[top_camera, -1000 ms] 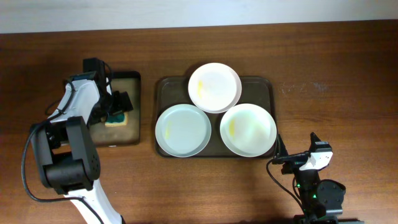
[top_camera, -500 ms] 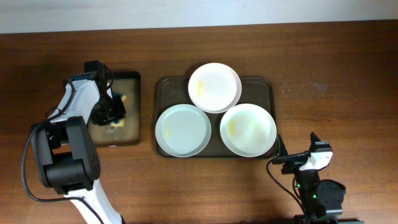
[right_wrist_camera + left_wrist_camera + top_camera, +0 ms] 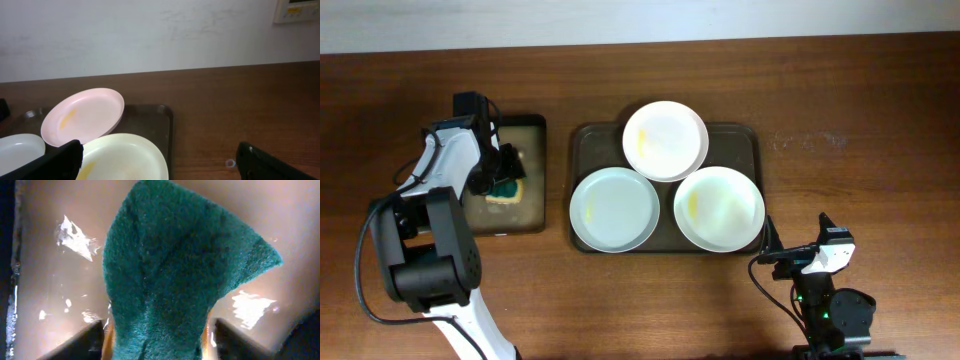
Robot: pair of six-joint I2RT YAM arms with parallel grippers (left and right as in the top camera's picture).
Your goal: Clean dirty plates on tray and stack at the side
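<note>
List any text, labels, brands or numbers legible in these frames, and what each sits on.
None can be read.
Print on the wall panel, top right corner of the right wrist view: too small and blurred to read.
No markings visible on the white plates, the brown tray or the green sponge.

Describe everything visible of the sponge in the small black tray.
The sponge has a green fibrous scouring face over a yellow foam body, seen only at its lower edges in the left wrist view. It sits in the small black tray, whose shiny floor glints around it. The left hand pinches it from both sides, so the green face buckles into a ridge.
</note>
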